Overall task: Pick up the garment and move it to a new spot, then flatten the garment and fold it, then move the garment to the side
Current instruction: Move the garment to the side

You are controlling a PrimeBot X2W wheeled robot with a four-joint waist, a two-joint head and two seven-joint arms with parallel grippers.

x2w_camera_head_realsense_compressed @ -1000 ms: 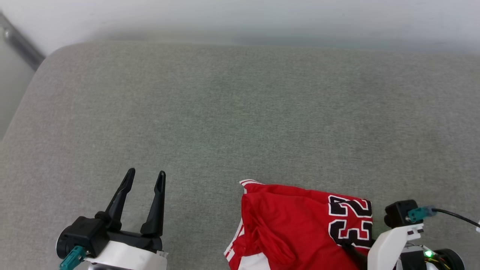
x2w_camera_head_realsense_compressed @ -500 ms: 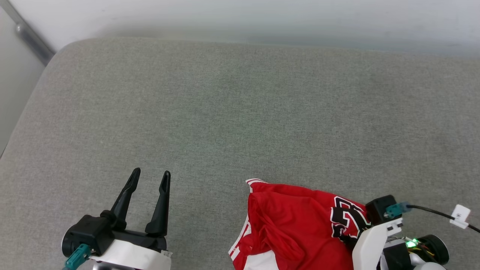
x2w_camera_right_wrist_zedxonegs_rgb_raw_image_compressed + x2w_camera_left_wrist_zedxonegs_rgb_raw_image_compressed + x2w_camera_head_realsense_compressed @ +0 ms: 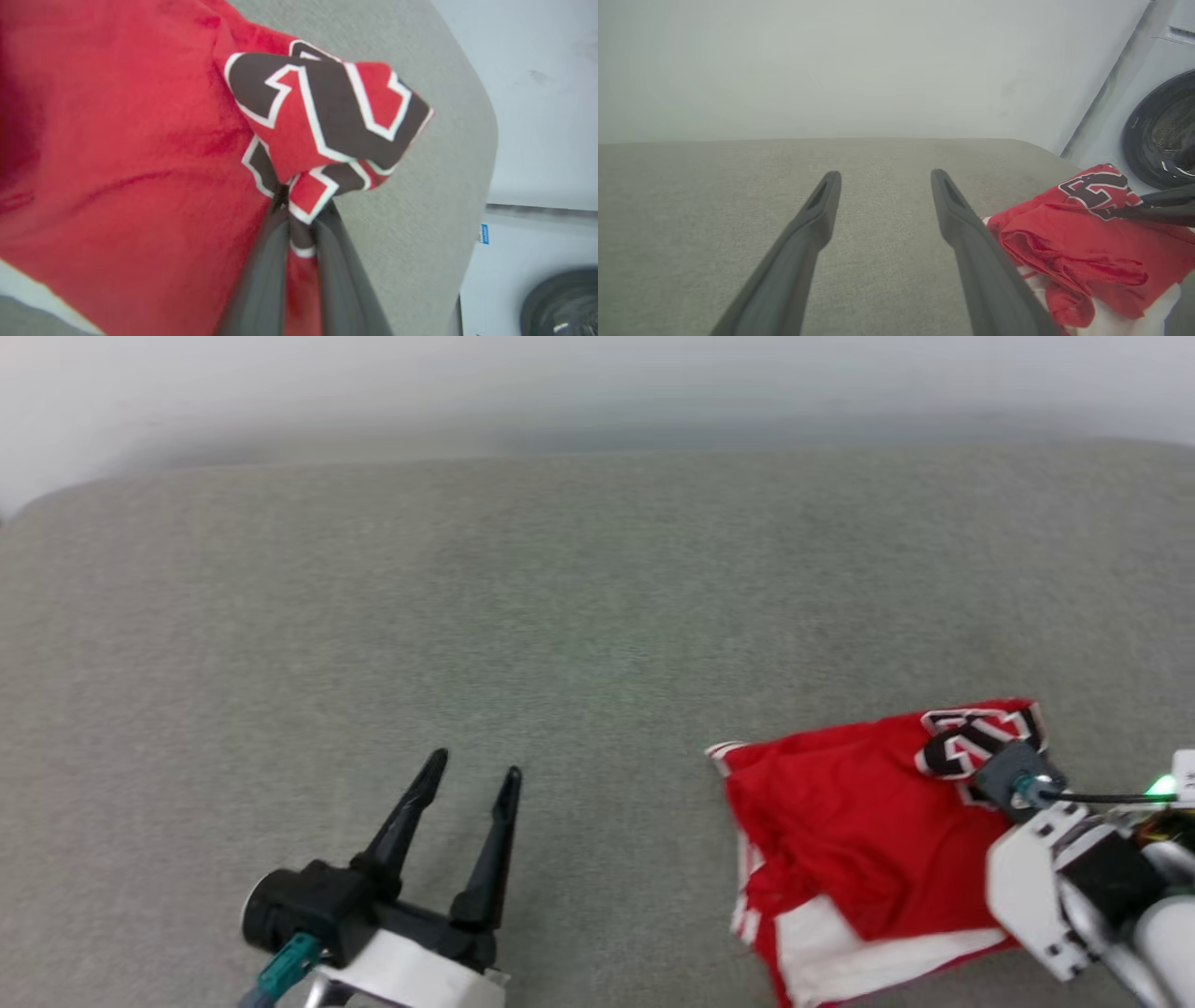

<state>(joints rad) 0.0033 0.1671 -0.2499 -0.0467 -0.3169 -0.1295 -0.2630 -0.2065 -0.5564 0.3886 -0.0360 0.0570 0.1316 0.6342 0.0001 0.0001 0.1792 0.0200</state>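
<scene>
Nearest to me, at the lower left of the head view, my left gripper (image 3: 475,764) hangs above the grey woven-fabric cushion (image 3: 560,616), its two long dark fingers spread wide apart. At the lower right, my right gripper (image 3: 301,210) has its fingers pressed together on a fold of the red short-sleeved jersey shirt with white sleeves (image 3: 859,812). The pinch sits just below the black, white-edged numerals, which bunch up past my fingertips in the right wrist view. The shirt lies crumpled on the near right part of the cushion, well apart from my left gripper. A white sleeve panel is on the side closest to me, red-and-white striped trim runs down its left edge, and the numeral patch is at its far right end. Whether the pinched fold is lifted off the cushion I cannot tell. Beyond the shirt the cushion stretches away to a pale plain wall (image 3: 597,383). In the left wrist view, a white washing machine with a dark round door (image 3: 1157,130) stands past the cushion's rounded corner.
</scene>
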